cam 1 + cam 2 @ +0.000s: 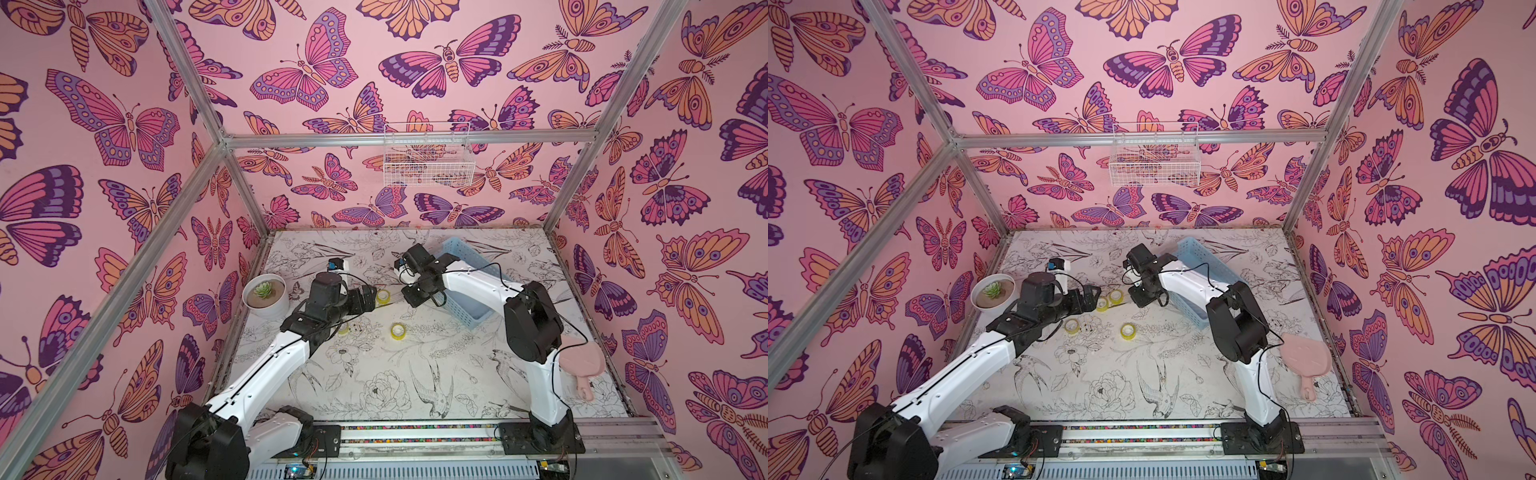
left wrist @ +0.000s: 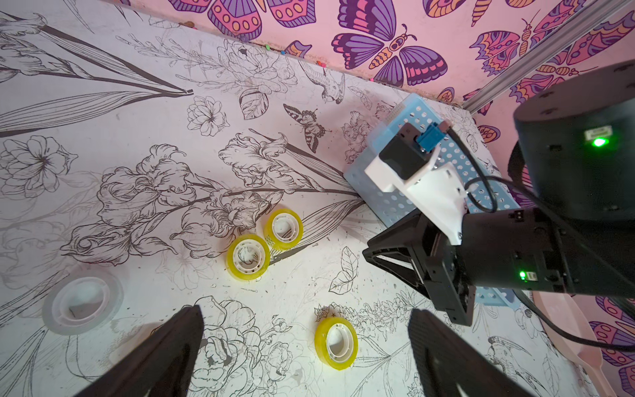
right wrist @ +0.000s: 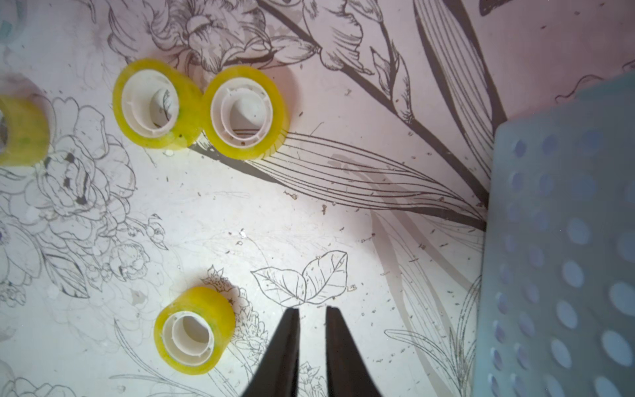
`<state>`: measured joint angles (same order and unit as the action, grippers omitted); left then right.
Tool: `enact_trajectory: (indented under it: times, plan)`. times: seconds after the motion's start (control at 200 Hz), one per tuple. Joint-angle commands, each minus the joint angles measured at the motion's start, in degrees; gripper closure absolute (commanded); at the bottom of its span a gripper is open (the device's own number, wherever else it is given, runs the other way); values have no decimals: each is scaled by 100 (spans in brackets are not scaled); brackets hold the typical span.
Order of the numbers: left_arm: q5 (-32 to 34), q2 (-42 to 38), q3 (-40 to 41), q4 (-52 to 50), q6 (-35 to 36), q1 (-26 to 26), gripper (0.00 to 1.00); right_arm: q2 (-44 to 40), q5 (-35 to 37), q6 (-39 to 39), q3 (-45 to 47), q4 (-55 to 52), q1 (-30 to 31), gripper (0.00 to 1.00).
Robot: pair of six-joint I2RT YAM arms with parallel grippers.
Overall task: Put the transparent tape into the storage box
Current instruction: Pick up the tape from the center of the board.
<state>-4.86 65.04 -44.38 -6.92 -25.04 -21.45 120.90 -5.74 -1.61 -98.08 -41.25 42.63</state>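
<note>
Count: one clear transparent tape roll (image 2: pixel 63 297), flat on the flower-printed table (image 2: pixel 137 240) at lower left of the left wrist view, outside the one light blue perforated plastic storage box (image 2: pixel 391 202). Four yellow tape rolls (image 1: pixel 1123 331) in a top view; two touch. Left gripper (image 2: pixel 304 311) jaws wide apart, empty. Right gripper (image 3: pixel 312 308) jaws narrowly apart, empty.

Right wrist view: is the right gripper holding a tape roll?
No, the right gripper is empty; the nearest yellow roll lies beside it.
</note>
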Motion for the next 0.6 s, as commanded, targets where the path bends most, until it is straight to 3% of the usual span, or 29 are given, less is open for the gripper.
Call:
enact_trajectory:
  times: [0.0,0.12,0.596]
  plan:
    - [221,-251,-57,58,86,-26,0,-73,-278,11,-182,-391,34,67]
    - [344,-352,-193,-152,60,-26,0,-41,-259,159,-29,-458,207,58]
    - [500,-560,-327,-384,-168,-26,0,34,-403,190,136,-436,717,57]
